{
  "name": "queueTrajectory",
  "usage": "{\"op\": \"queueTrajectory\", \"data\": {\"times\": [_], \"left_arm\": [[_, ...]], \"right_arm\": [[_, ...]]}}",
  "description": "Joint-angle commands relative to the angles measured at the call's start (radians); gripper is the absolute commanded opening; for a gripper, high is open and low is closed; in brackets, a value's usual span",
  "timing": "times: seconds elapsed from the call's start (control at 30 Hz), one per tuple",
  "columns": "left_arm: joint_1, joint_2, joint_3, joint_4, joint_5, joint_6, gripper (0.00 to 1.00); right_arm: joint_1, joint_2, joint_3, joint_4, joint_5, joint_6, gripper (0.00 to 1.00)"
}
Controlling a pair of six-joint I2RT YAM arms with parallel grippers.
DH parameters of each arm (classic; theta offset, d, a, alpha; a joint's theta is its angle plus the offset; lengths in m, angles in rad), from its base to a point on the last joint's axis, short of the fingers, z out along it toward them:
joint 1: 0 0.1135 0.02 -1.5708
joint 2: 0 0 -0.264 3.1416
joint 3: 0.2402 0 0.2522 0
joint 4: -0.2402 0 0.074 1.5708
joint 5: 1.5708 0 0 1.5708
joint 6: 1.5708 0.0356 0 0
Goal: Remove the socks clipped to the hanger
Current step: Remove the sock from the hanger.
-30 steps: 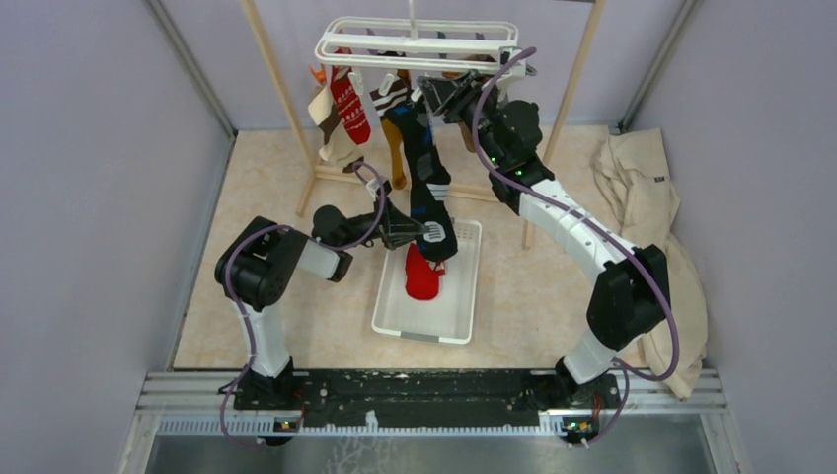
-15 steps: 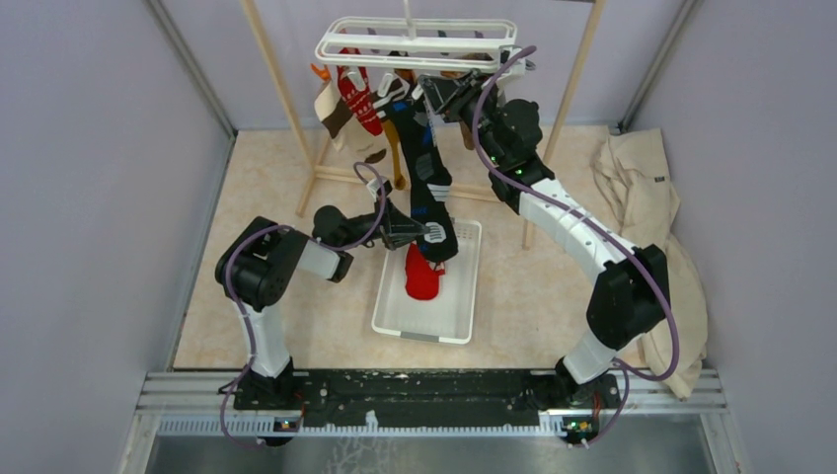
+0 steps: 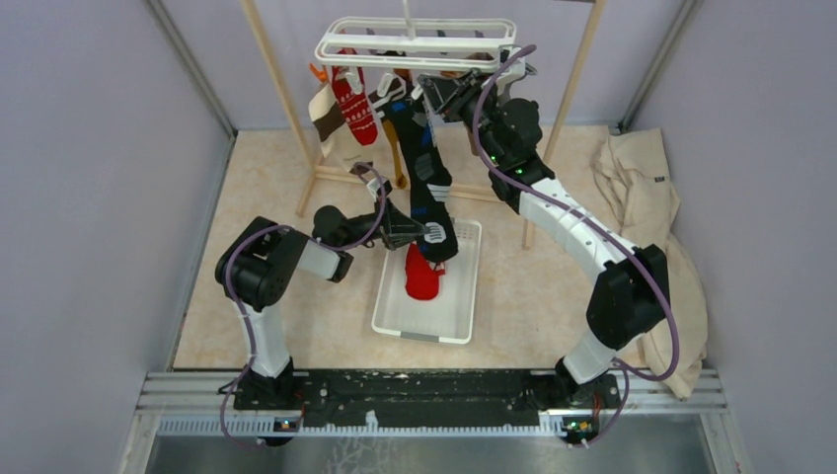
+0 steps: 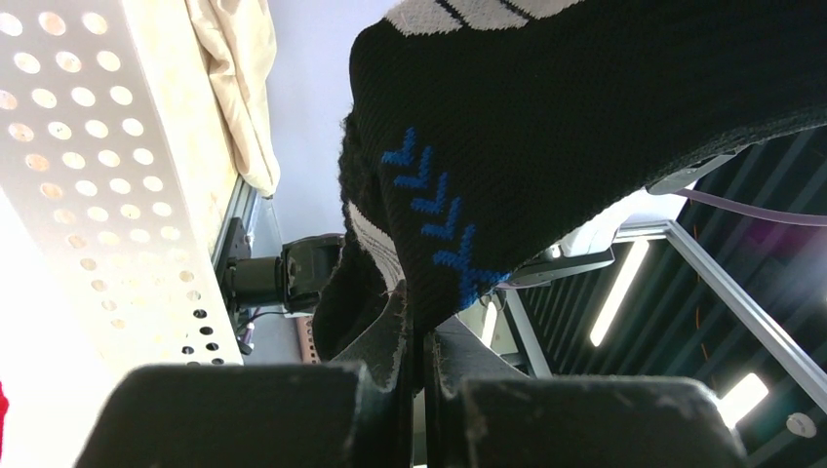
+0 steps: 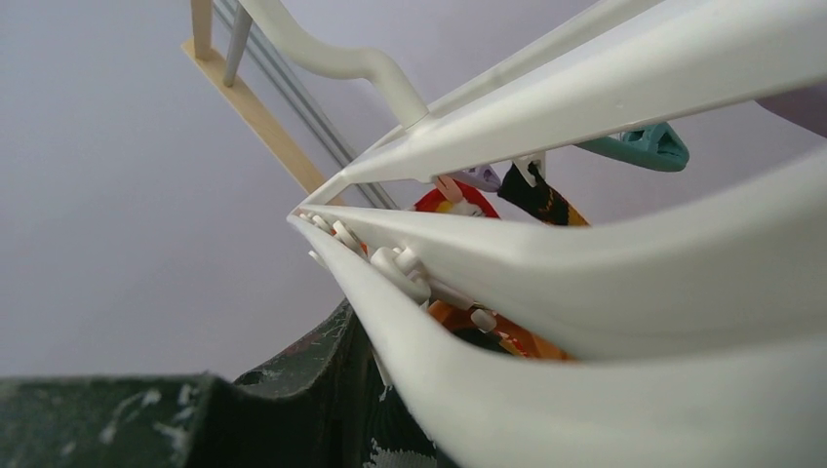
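The white hanger [image 3: 415,44] hangs from the wooden rack with several socks clipped under it, among them a red patterned sock [image 3: 353,104] and a tan-and-brown one [image 3: 324,117]. A long black sock [image 3: 426,173] with blue marks stretches from the hanger down to my left gripper [image 3: 426,235], which is shut on its lower end [image 4: 546,127] over the basket. My right gripper [image 3: 439,94] is pressed up under the hanger at the black sock's clip. In the right wrist view only one finger [image 5: 293,390] shows; a hanger bar [image 5: 605,88] hides the other.
A white basket [image 3: 390,316] on the floor holds a red sock [image 3: 422,278]. The wooden rack's posts [image 3: 281,89] flank the hanger. A large beige cloth [image 3: 642,197] lies at the right wall. A teal clip [image 5: 646,146] dangles from the hanger.
The red and tan socks at the hanger's left end have swung right and back again. Both arms have stayed almost where they were, the black sock still stretched.
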State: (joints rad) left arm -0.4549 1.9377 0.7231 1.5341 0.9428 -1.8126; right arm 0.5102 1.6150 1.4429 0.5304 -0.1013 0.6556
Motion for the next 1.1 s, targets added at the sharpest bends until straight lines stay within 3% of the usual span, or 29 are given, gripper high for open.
{"op": "queueTrajectory", "data": {"times": [0.0,0.1,0.4,0.67,0.9,1.07], "left_arm": [[-0.007,-0.011,-0.010,0.181,-0.001,0.020,0.00],[-0.007,-0.010,-0.008,0.180,0.000,0.021,0.00],[-0.007,-0.012,0.009,0.166,0.005,0.023,0.00],[-0.007,-0.004,0.015,0.161,0.006,0.026,0.00],[-0.007,0.001,0.024,0.156,0.008,0.026,0.00],[-0.006,0.002,0.028,0.154,0.008,0.027,0.00]], "right_arm": [[0.008,0.010,0.070,0.025,-0.017,0.005,0.00],[0.008,0.014,0.079,0.011,-0.021,0.004,0.24],[0.008,0.018,0.088,0.014,-0.029,0.007,0.46],[0.008,0.022,0.094,0.007,-0.032,0.007,0.49],[0.008,0.013,0.079,0.007,-0.022,0.006,0.60],[0.008,0.010,0.077,0.006,-0.009,0.003,0.57]]}}
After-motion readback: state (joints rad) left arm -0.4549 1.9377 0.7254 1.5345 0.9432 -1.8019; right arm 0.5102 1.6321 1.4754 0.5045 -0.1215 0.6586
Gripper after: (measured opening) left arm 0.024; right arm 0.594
